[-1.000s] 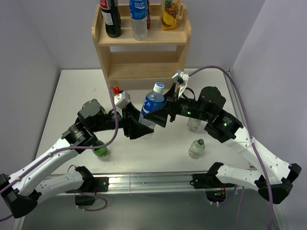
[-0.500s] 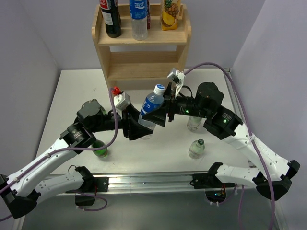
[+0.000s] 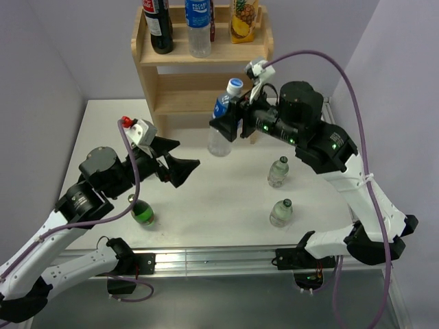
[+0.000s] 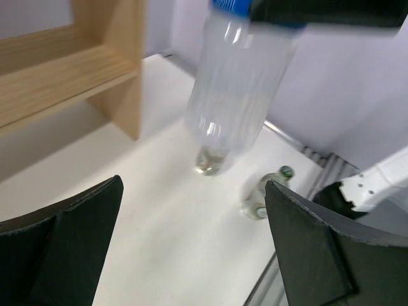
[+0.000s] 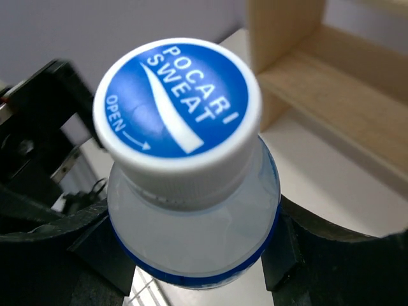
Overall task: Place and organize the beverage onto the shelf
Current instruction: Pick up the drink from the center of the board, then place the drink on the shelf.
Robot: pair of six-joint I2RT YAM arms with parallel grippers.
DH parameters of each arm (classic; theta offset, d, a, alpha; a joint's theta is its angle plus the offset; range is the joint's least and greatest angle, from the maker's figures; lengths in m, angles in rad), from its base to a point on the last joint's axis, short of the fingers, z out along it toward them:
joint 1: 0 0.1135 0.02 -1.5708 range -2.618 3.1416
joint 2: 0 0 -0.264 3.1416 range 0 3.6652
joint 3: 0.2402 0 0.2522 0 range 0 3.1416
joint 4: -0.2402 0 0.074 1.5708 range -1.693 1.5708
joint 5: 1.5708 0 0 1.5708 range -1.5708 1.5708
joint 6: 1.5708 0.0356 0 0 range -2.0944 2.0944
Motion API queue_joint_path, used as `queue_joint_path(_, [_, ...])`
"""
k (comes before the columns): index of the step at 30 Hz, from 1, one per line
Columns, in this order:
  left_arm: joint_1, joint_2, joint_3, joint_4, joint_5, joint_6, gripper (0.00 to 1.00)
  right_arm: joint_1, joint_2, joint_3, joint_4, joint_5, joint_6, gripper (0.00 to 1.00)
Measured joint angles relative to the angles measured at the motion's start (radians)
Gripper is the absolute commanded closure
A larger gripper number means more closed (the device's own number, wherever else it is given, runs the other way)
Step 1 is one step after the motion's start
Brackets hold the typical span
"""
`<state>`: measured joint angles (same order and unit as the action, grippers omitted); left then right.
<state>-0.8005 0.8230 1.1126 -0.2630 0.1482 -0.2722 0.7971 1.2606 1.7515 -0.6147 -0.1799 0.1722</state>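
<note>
Right pincer point(image 3: 231, 118) around Pocari bottle point(image 3: 219, 140)

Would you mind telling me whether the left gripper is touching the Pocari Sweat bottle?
Apart. The top external view shows table between the open left gripper and the Pocari Sweat bottle, which the right gripper holds.

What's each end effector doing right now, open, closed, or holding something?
Left end effector: open, holding nothing.
Right end effector: closed on the Pocari Sweat bottle.
</note>
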Motion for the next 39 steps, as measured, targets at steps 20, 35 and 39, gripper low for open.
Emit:
queue_joint_path(20, [0.0, -0.085, -0.164, -0.126, -0.222, 0.081, 0.01, -0.177, 0.361, 0.555, -0.029, 0.399, -0.249, 0.75])
queue_joint_path(35, [0.02, -0.072, -0.229, -0.139, -0.215, 0.102, 0.01, -0.277, 0.503, 0.659, 0.092, 0.362, -0.287, 0.78])
queue_joint_path(39, [0.031, -0.072, -0.238, -0.139, -0.198, 0.103, 0.01, -0.289, 0.521, 0.672, 0.116, 0.354, -0.291, 0.78])
